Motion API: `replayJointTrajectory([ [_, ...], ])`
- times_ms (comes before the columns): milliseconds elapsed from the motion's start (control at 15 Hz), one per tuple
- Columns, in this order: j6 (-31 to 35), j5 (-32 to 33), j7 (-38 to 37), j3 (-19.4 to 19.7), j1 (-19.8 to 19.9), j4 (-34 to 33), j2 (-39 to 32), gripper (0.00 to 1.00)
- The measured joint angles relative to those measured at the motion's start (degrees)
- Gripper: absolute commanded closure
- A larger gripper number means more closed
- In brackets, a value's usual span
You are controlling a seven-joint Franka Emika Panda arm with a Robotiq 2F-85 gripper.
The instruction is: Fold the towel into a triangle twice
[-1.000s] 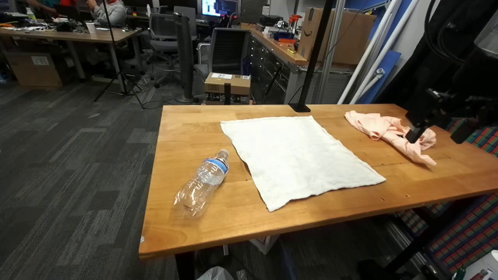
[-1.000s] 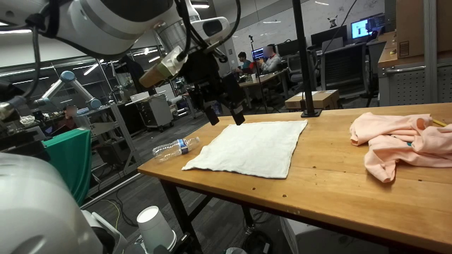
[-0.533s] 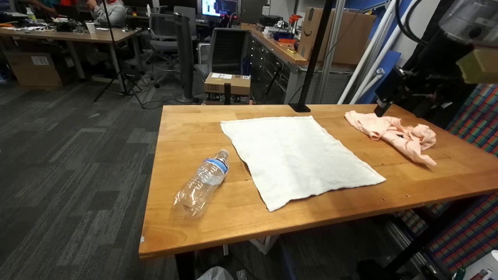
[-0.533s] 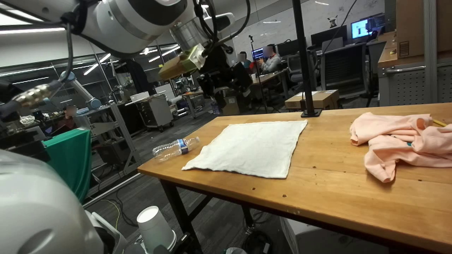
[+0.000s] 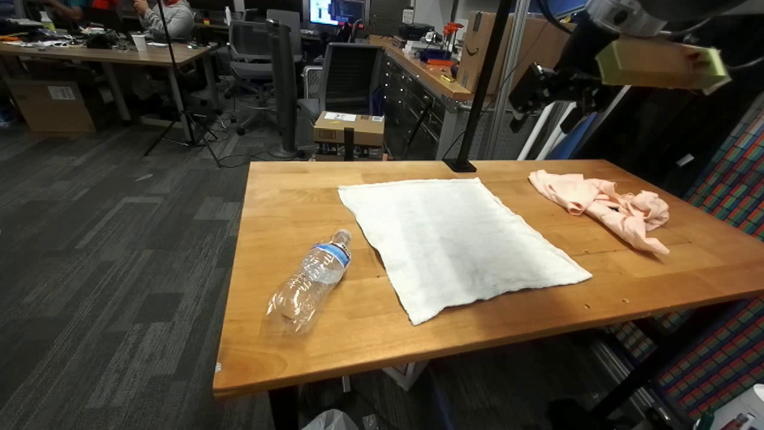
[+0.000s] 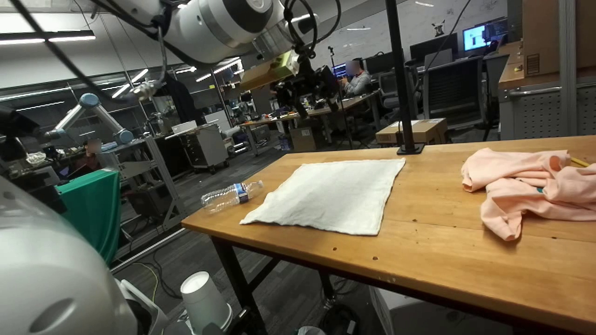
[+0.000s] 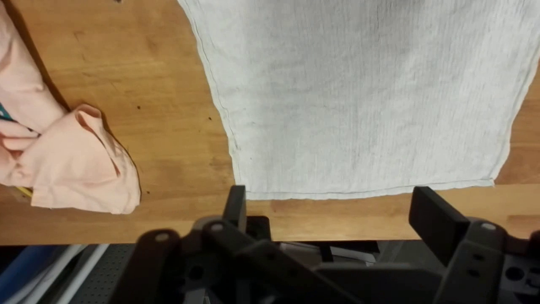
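- My gripper (image 7: 329, 196), black, jointed, two-fingered. Jaws standing wide apart. I hold it well above the table (image 5: 286, 364).
- My fingers (image 7: 436, 219), dark and blocky, square-edged at the tips, one to each side in the wrist view.
- My arm (image 6: 219, 32), smooth white casing, rounded, with grey and dark bands.
- Block (image 5: 662, 63), tan, oblong, yellow-green at the ends, carried just beside my gripper.
- Towel (image 5: 465, 245), white cloth, the task's piece. Lies spread flat on the table, roughly four-sided, with gently wavy edges. The wrist view shows fine ribbing, faint creases and a line of stitching along the hem.
- Bottle (image 6: 221, 199), clear plastic, thin-walled, glossy, with a blue label band. On its side, just beside the towel.
- Peach cloth (image 6: 517, 195), soft-looking, crumpled in loose folds; a scrap of teal shows among them. Set apart from the towel, on the side away from the bottle.
- Slim yellow piece (image 6: 579, 162), partly hidden by the peach cloth; too little shows to name it.
- The table itself, wooden top, honey-coloured, with visible grain and small dark pits.
- Post (image 5: 480, 89), straight, black, narrow, rising from a flat square base near the table's edge.
- Carton (image 6: 412, 131), brown cardboard, box-shaped, beyond the table in both exterior views.
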State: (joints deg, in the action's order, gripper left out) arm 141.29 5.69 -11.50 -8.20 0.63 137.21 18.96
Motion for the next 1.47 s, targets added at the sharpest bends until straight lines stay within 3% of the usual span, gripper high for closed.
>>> replayJointTrajectory([
  [467, -0.8, 3.8, 0.7, 1.8, 0.2, -21.9, -20.3, 0.00],
  [933, -7.1, 4.0, 3.5, 5.4, -0.2, -42.4, -36.3, 0.00],
  [1133, -9.0, 3.5, 3.8, 6.1, -0.2, -47.0, -41.1, 0.00],
  [1467, -9.5, 0.8, 3.9, 6.8, -0.2, -47.6, -45.6, 0.00],
])
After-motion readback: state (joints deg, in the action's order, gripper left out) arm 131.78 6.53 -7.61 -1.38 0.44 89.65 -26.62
